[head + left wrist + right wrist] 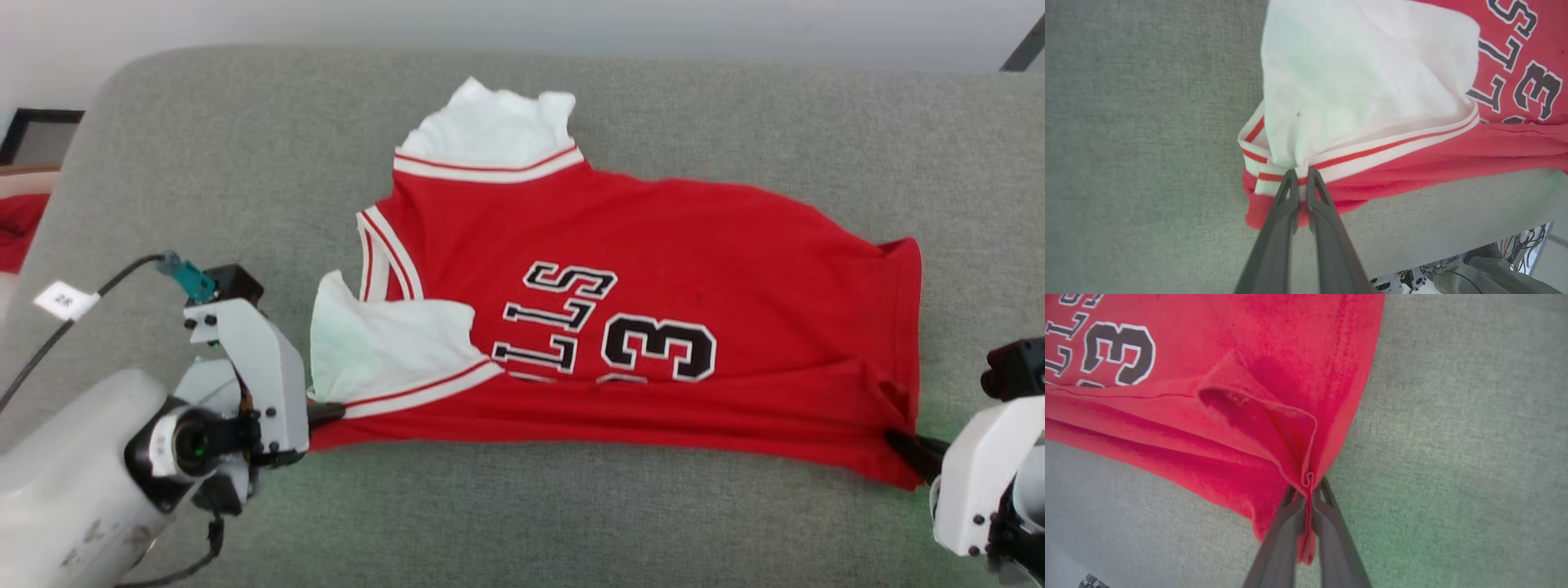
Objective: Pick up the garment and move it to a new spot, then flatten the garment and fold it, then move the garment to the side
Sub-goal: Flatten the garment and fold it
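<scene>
While pinched at both near corners, shirt [653, 269]: spread across grey pad [204, 147], collar end to robot's left, hem to right, near edge doubled over the lettering [563, 318].
left gripper [325, 412]: jaws clenched on striped trim [424, 390] of near sleeve [384, 351].
right gripper [908, 445]: jaws clenched on near hem corner.
why so: my read is that two grips on one edge keep it taut, ready to drag or fold over.
left wrist view: the bite takes trim plus a red layer beneath.
right wrist view: pucker [1257, 412] of hem bunched into the jaws, too small to read from the head.
head view: whole layout, far sleeve [494, 122], red cloth [16, 229] off the pad's left.
</scene>
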Motion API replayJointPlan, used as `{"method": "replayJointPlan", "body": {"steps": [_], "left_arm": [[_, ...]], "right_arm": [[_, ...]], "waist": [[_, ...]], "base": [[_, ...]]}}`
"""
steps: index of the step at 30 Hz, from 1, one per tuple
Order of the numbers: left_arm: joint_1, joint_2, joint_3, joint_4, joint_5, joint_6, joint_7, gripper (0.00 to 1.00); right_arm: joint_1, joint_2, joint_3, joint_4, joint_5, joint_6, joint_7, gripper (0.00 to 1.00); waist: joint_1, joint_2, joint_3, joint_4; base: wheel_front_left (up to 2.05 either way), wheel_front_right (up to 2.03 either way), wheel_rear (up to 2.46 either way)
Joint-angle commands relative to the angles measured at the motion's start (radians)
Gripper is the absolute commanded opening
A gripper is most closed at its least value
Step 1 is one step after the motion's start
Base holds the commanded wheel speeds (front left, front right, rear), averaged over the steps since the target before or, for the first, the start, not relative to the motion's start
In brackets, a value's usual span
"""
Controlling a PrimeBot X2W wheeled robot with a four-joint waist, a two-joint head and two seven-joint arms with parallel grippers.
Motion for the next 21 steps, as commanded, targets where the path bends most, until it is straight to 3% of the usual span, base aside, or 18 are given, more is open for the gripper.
{"method": "replayJointPlan", "body": {"steps": [1,9,16,17,18,19,20,21], "left_arm": [[0.021,0.026,-0.002,-0.017,0.008,0.016,-0.002,0.0],[0.118,0.104,-0.013,-0.215,-0.002,0.075,-0.022,0.0],[0.208,0.151,-0.028,-0.323,-0.004,0.11,-0.062,0.0],[0.214,0.152,-0.031,-0.327,0.004,0.108,-0.07,0.0],[0.219,0.152,-0.031,-0.327,0.011,0.105,-0.081,0.07],[0.221,0.151,-0.035,-0.324,0.022,0.103,-0.089,0.29],[0.224,0.149,-0.041,-0.32,0.031,0.099,-0.095,0.4],[0.226,0.144,-0.043,-0.315,0.037,0.095,-0.102,0.58]], "right_arm": [[0.022,-0.011,-0.013,-0.012,0.006,-0.001,0.012,0.0],[0.146,-0.013,-0.054,-0.114,0.024,-0.001,0.117,0.0],[0.232,0.039,-0.089,-0.184,0.01,-0.001,0.159,0.0],[0.234,0.045,-0.091,-0.187,0.006,-0.001,0.16,0.13],[0.235,0.051,-0.09,-0.188,0.001,-0.001,0.159,0.31],[0.237,0.057,-0.089,-0.186,-0.001,-0.001,0.161,0.47],[0.237,0.063,-0.087,-0.184,-0.004,-0.001,0.164,0.83],[0.235,0.067,-0.086,-0.183,-0.008,-0.001,0.165,1.0]], "waist": [[0.0,0.0,-0.01,0.007],[0.0,0.0,-0.032,0.018],[0.0,0.0,-0.03,0.01],[0.0,0.0,-0.029,0.009],[0.0,0.0,-0.028,0.007],[0.0,0.0,-0.027,0.006],[0.0,0.0,-0.027,0.004],[0.0,0.0,-0.027,0.003]], "base": [[0.0,0.0,0.0],[0.0,0.0,0.0],[0.0,0.0,0.0],[0.0,0.0,0.0],[0.0,0.0,0.0],[0.0,0.0,0.0],[0.0,0.0,0.0],[0.0,0.0,0.0]]}}
